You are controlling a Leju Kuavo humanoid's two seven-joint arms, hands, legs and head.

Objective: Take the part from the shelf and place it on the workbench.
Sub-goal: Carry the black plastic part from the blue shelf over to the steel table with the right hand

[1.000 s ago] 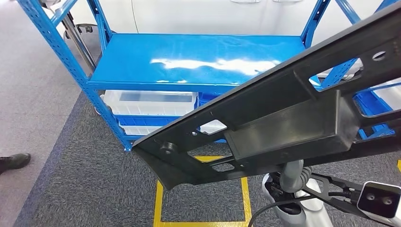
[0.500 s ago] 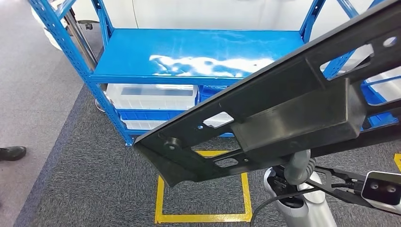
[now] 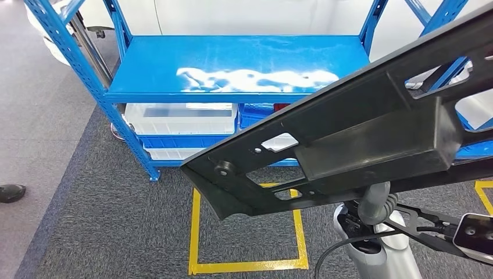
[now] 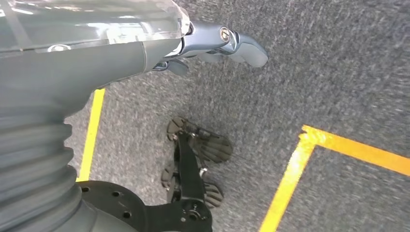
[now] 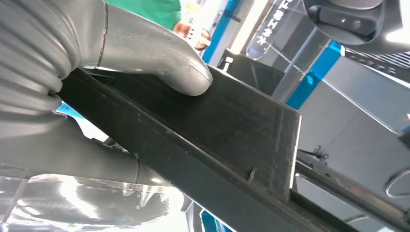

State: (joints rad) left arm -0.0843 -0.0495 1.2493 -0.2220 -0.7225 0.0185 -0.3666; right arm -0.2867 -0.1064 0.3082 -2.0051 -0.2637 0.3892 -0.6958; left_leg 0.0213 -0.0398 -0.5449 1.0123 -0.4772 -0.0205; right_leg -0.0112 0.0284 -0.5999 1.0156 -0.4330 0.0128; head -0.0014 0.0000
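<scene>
The right hand [image 5: 145, 53] grips the big black part [image 3: 360, 139], which is off the blue shelf [image 3: 232, 64] at 12 o'clock and up in the air. The left hand [image 4: 217, 43] hangs down, holding nothing, fingers loosely apart. I think the carrying step is on; next it must turn and find the workbench.

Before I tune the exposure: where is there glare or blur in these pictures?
Head view: white glare streaks the glossy blue metal shelf; the long black plastic part stays sharp. Left wrist view: the grey carpet looks smeared near the left hand. Right wrist view: background soft, bright patches behind the right hand.
</scene>
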